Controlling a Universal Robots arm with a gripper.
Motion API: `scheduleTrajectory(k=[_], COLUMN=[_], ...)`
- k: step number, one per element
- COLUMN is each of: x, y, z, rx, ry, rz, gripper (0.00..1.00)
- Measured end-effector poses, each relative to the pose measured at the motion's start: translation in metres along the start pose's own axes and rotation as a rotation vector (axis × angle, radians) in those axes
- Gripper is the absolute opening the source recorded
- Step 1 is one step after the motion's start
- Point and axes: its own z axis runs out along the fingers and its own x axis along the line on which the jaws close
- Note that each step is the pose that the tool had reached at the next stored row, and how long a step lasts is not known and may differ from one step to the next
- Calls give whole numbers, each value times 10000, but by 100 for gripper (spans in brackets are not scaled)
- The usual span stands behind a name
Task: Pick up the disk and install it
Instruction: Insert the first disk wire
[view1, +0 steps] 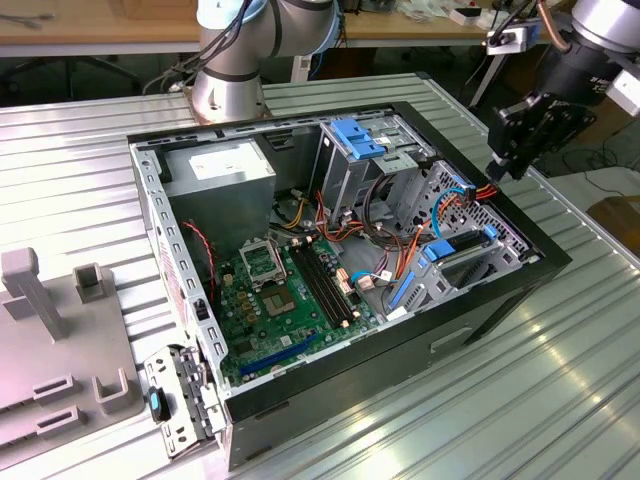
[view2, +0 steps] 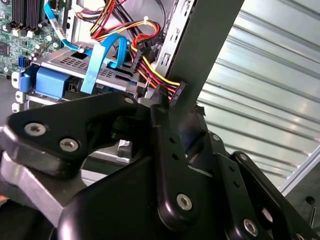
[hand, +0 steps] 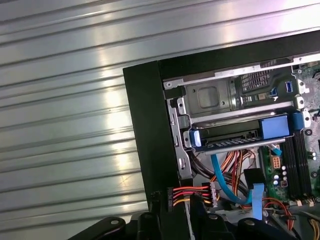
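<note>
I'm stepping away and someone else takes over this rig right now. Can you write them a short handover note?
Gripper: above the computer case wall on the exterior view's right, beside a power connector; no disk in it; part open.
Disk: inside the case, in a bay near that wall, apart from the gripper.
Done: disk is in the case.
Left: plugging the loose power and data cables into the disk.
</note>
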Motion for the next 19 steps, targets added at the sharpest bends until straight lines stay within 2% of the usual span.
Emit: scheduleTrajectory(k=[1,9,14,19], x=[0,14,22,23], y=[-8,-46,-46,-45], z=[30,171,236,262], rx=[-1,3,12,17], ry=[1,0,0,10], rz=[0,0,0,0], gripper=[39,39,39,38])
